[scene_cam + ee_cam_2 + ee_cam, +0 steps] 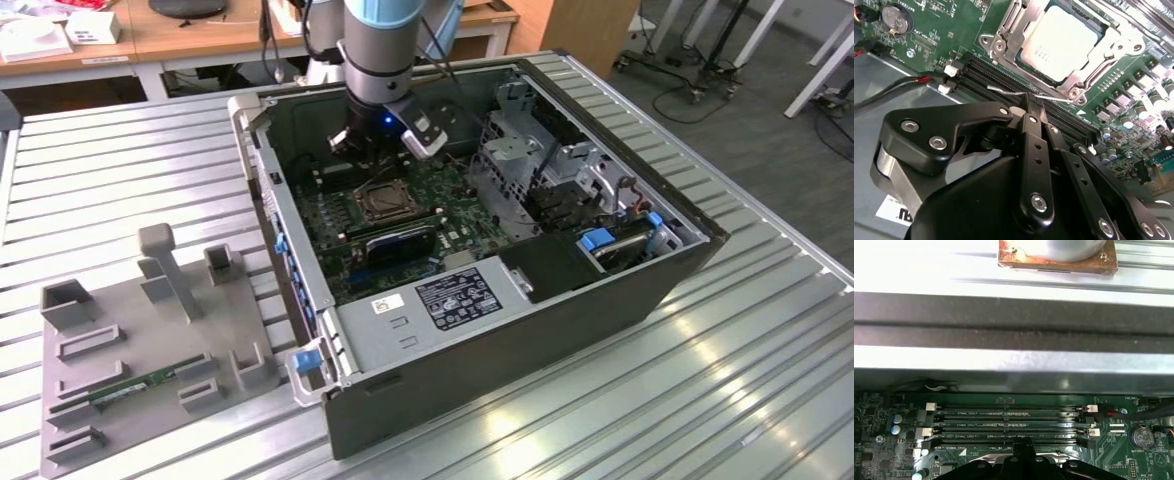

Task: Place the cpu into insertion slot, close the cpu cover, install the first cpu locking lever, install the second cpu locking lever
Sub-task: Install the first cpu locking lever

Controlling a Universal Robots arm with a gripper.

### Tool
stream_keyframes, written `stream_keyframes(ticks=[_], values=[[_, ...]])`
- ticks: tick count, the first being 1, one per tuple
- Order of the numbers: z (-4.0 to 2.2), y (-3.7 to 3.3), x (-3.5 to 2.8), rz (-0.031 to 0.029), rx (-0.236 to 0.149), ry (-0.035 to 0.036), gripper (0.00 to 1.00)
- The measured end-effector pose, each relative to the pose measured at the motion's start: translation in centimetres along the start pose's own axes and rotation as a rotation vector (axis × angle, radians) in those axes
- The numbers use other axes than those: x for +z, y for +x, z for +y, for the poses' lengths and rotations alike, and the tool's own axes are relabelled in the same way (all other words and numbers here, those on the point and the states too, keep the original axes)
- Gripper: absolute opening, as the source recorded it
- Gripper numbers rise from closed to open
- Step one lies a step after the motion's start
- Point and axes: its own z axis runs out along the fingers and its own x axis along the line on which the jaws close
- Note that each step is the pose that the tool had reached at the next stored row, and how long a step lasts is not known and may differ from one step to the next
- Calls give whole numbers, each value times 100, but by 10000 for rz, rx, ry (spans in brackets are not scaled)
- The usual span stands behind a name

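scene: an arm reaches down into an open case (534,340) that lies on a slatted table (134,150).
cpu (1061,42): seated in its socket on the board (929,45), pale metal top facing up.
cover (1008,31): down over the cpu, its frame ringing the chip's raised top.
claw (1032,102): fingers drawn together, almost no gap between them. The tips sit at a thin wire lever (1004,90) that runs along the socket's edge, beside the memory slots (1009,422). Whether the wire is nipped or only pressed, I cannot tell.
work in hand: chip in and cover shut, by the look of it; the lever seems to be the job now.
handling, cpu: likely light, stiff and easily damaged underneath (a part for edge holds only). Under the cover it needs no more touching.
handling, lever: probably springy steel, smooth and slick. Its bent free end looks like the place to take hold, and narrow tips could slide off it under load.
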Motion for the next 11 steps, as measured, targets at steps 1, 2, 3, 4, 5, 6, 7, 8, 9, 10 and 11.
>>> stream_keyframes(ticks=[1,2,3,4,5,6,7,8,9,10,11], values=[[3,2,-10,-9,-3,0,11],[6,3,-19,-16,-5,0,11],[7,2,-25,-20,-7,0,11],[7,2,-24,-23,-8,-1,11],[7,2,-24,-25,-2,0,11],[7,3,-24,-27,10,0,11],[7,3,-25,-30,19,1,11],[7,3,-25,-31,28,3,11],[7,3,-25,-31,30,3,11],[7,3,-25,-32,31,4,11],[8,3,-25,-32,32,5,11]])
